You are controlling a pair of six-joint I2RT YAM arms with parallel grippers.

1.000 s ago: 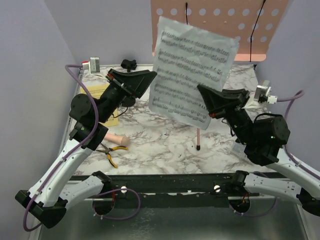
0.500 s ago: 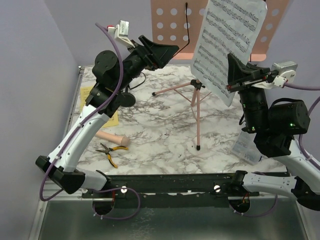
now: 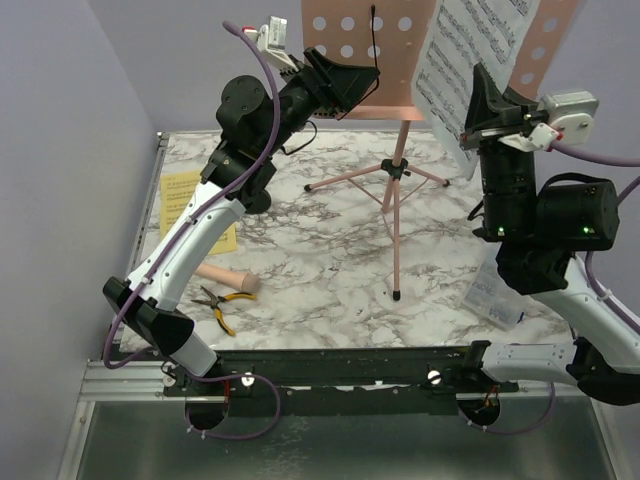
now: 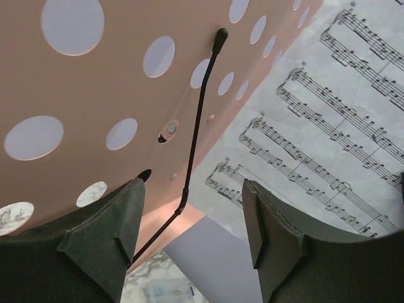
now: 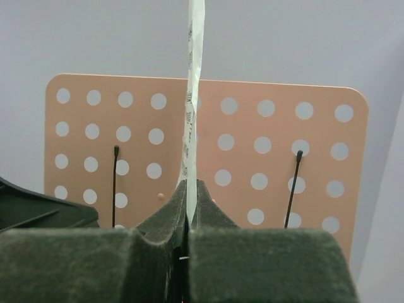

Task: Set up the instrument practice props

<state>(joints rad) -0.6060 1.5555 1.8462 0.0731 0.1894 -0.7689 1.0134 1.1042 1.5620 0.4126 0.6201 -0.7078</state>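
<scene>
Right arm (image 3: 545, 225) has risen, tool (image 5: 189, 189) pinching page (image 3: 468, 55) upright.

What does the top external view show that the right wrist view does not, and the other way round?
Only the top external view shows the pink tripod pole, the toy microphone and the pliers on the table. Only the right wrist view shows the top edge of the pink desk, and it shows the sheet of music edge-on. Both show the desk, the sheet and the right gripper shut on it.
</scene>
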